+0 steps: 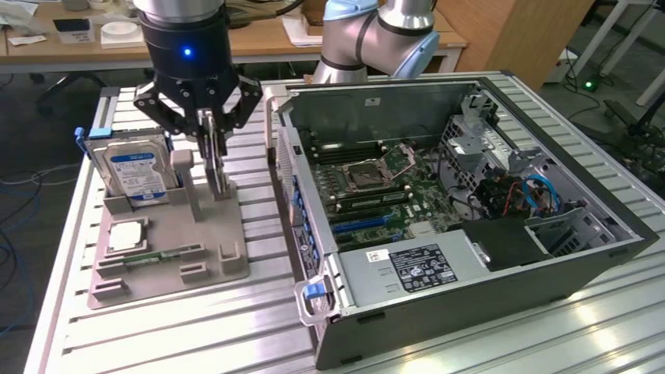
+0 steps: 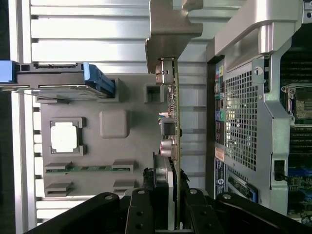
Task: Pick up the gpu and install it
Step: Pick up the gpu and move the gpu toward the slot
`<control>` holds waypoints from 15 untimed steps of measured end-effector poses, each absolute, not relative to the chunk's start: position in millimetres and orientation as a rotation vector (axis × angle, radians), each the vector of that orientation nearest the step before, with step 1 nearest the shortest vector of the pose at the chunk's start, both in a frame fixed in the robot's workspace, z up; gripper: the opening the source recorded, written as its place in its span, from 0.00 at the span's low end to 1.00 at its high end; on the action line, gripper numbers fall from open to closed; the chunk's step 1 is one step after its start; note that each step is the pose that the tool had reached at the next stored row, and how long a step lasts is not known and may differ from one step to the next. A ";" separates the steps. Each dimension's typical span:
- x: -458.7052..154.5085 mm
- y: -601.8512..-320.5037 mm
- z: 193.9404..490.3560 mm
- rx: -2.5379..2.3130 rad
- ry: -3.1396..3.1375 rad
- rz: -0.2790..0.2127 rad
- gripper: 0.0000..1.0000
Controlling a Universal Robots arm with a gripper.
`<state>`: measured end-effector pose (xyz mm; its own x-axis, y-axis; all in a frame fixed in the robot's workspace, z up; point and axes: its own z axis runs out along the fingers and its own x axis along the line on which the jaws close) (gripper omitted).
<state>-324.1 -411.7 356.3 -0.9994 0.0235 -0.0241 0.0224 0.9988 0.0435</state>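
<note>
Clamping the gpu (image 1: 218,175) by its upper edge, the gripper (image 1: 211,136) hangs straight down over the grey holder (image 1: 198,234). Its jaws are pressed in on the card from both faces. In the wrist view the dark fingers (image 2: 139,214) of the gripper (image 2: 170,217) sit on either side of the thin board (image 2: 173,122), which runs edge-on away from them to its silvery bracket (image 2: 170,29) at the far end.

The card stands upright directly beneath the jaws, with its lower edge down at the holder's upright posts (whether it is seated in its slot or just clear of it, I cannot tell).

Just beside the jaws, on the exterior view's left, the hard drive (image 1: 130,167) with its blue-and-white label stands upright in its own cradle of the same holder. Below the jaws and nearer the exterior camera, a square processor (image 1: 124,236) lies flat in a recess, and the narrow green memory stick (image 1: 161,255) lies just in front of it.

Close beside the jaws on the other side is the open computer case (image 1: 582,257), lying on the ribbed metal table (image 1: 187,335) with its motherboard (image 1: 385,187) exposed. The case's perforated rear panel (image 2: 243,117) is near the gripped card.
</note>
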 end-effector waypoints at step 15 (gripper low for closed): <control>-324.1 -411.7 374.6 0.036 3.116 0.068 0.28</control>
